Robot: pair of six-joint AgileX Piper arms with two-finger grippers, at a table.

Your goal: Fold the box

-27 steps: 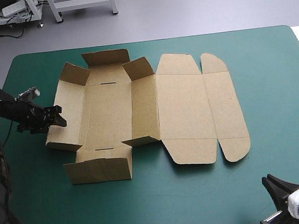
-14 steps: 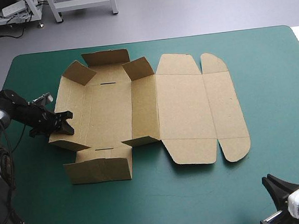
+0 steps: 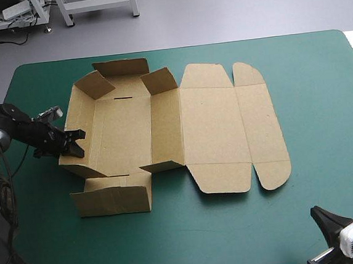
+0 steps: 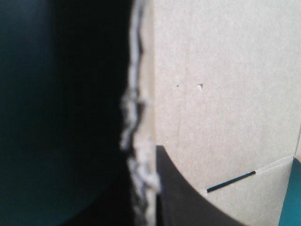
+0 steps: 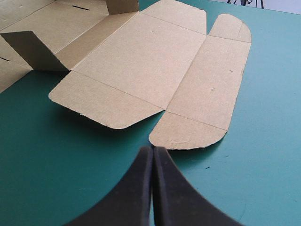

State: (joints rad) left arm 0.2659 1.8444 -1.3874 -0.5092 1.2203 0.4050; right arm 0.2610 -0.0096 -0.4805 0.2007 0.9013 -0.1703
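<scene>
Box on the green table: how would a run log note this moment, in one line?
left claw: shut on box, left wall raised | right claw: shut, clear of box | lid: flat

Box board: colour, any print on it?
The box is plain brown, unprinted; best seen in the right wrist view.

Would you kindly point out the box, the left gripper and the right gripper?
box (image 3: pixel 213 129), high view, flat lid panel.
left gripper (image 3: pixel 79 145), high view, midway between fingertips.
right gripper (image 5: pixel 153 151), right wrist view, where its fingertips meet.
</scene>
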